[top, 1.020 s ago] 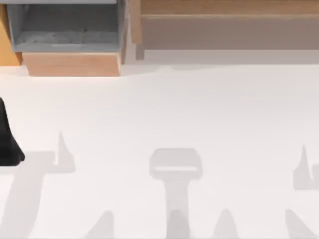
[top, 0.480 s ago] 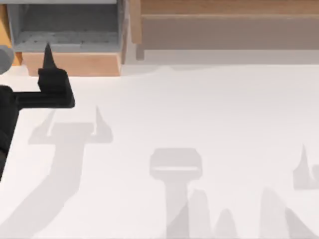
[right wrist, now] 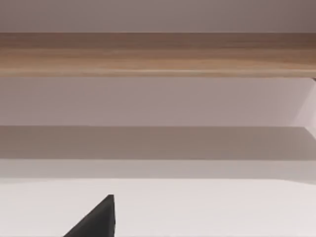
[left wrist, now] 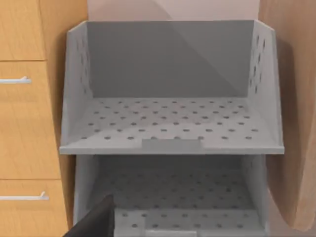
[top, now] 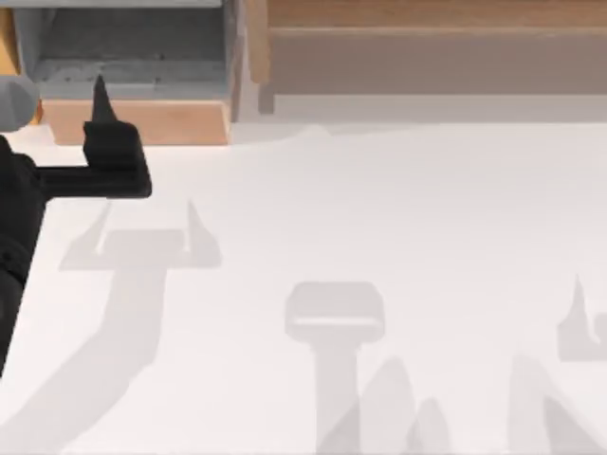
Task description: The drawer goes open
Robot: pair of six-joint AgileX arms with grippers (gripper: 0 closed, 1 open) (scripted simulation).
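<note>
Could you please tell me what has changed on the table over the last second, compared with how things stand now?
The left hand has come in from the table's left edge and moved up toward the grey-lined box at the top left, where its finger now overlaps the box's tan wood front. Most of that travel came early, with a slight creep since. It has taken hold of nothing. The box and the wooden shelf stayed put.

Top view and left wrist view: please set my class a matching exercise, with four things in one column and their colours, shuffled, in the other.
Things:
1. left gripper
2. table
3. drawer front
4. perforated tray

Colours:
A. orange-brown
B. grey
C. black
D. white

Pairs: 1-C; 2-D; 3-A; 4-B
</note>
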